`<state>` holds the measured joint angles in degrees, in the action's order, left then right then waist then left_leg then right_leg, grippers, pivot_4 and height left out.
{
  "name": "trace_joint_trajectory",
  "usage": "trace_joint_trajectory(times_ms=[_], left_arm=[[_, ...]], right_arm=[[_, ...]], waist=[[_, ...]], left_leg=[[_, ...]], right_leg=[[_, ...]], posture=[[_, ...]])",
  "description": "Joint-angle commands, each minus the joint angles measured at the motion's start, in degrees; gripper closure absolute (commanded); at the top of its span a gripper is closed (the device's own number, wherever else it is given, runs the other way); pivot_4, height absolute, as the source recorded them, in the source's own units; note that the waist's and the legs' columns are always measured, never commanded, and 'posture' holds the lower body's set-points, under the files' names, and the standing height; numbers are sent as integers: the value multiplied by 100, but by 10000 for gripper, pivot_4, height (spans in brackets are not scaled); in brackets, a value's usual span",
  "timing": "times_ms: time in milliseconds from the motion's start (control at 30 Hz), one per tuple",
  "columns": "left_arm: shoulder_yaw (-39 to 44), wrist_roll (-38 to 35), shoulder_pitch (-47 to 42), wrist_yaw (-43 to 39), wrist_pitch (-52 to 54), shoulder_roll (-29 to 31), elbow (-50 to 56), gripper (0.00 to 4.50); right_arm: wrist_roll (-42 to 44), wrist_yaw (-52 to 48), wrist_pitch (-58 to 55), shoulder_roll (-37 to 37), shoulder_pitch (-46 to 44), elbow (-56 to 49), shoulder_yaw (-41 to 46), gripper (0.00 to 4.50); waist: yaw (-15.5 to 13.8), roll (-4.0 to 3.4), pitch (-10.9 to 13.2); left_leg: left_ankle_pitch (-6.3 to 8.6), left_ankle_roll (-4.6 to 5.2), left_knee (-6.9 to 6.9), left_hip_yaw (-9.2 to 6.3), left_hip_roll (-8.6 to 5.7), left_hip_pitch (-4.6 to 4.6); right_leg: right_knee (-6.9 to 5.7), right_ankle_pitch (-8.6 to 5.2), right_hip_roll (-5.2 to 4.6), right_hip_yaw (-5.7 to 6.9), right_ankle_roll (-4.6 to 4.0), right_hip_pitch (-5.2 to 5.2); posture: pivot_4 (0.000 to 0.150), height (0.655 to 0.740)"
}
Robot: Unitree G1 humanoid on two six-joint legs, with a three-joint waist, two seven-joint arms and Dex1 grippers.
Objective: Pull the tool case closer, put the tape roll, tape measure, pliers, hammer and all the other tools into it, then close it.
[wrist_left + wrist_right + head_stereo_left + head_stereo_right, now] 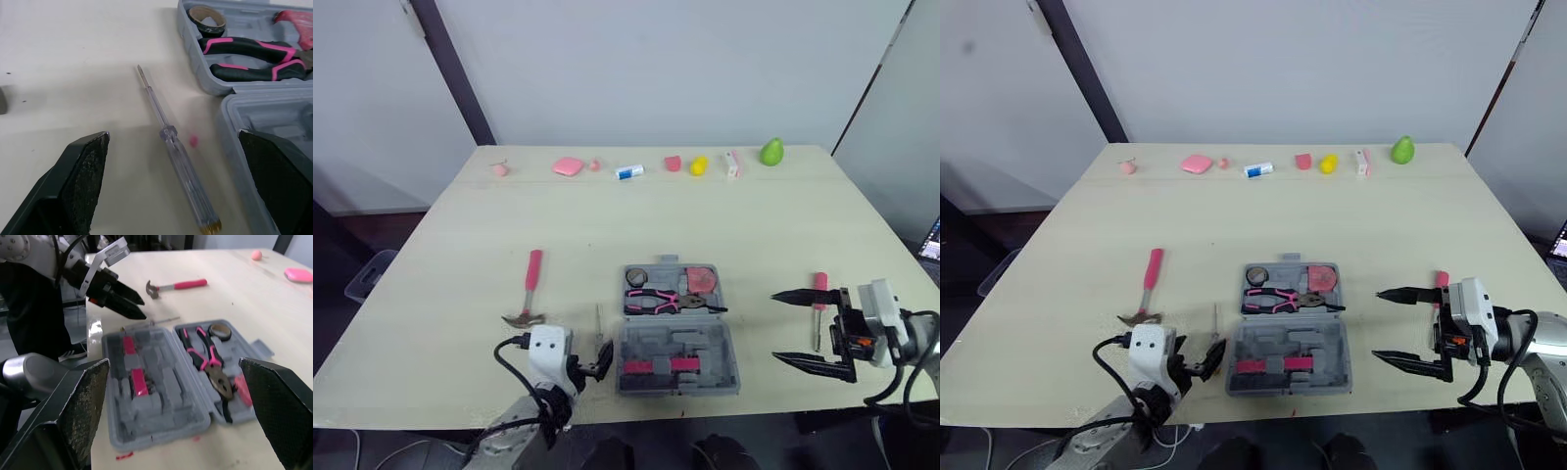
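Pale table holds the open grey case at lower centre, with pliers, tape roll and tape measure inside. At lower left lies the hammer. One pink screwdriver is half hidden behind the gaping right gripper; the left gripper gapes too, near a clear screwdriver.

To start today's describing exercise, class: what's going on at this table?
A robot is packing the case, which lies open on the table. The tape roll, pliers and tape measure lie inside. The hammer and clear screwdriver lie left of it, and the pink screwdriver lies to its right. The left gripper and right gripper are open and empty.
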<state>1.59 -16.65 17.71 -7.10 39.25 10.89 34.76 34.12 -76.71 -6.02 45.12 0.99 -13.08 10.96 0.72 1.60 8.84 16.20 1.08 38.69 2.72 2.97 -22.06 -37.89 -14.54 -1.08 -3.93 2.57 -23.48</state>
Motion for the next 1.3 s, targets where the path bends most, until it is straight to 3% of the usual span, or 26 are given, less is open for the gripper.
trace_joint_trajectory(times_ms=[33, 400, 533, 767, 1300], left_arm=[[-75, 166, -125, 248, 56, -136, -3, 0], [-126, 334, -526, 296, 467, -100, -503, 0], [-107, 401, -502, 273, 345, -119, -737, 12162], [-19, 448, -332, 230, 46, -155, -827, 43453], [-71, 613, -204, -126, -588, 258, -1069, 44362]], right_arm=[[17, 39, 119, -13, 20, -85, 123, 505], [-49, 105, 268, -48, 163, -21, 167, 505], [-76, 124, 321, -76, 176, 1, 148, 0], [-91, 137, 351, -65, 175, 41, 157, 0], [-143, 182, 373, -146, 122, 55, 79, 0]], waist=[[7, 0, 0], [-1, -1, 0], [-6, -6, -4], [18, -8, -5], [14, -10, -6]], left_leg=[[0, 0, 0, 0, 0, 0], [0, 0, 0, 0, -1, 1], [0, 0, 0, 0, -1, 6], [0, 0, -1, 2, 1, 15], [0, 0, -1, 5, 4, 17]], right_leg=[[-1, 6, 0, -1, 11, 0], [-1, 10, 1, -1, 16, 0], [-4, 10, 1, -1, 16, 3], [-6, 9, 4, -7, 15, 7], [-7, -1, 6, -9, -4, 7]], posture=[[1500, 7400], [1500, 7400], [1500, 7400], [1500, 7400], [1500, 7400]])
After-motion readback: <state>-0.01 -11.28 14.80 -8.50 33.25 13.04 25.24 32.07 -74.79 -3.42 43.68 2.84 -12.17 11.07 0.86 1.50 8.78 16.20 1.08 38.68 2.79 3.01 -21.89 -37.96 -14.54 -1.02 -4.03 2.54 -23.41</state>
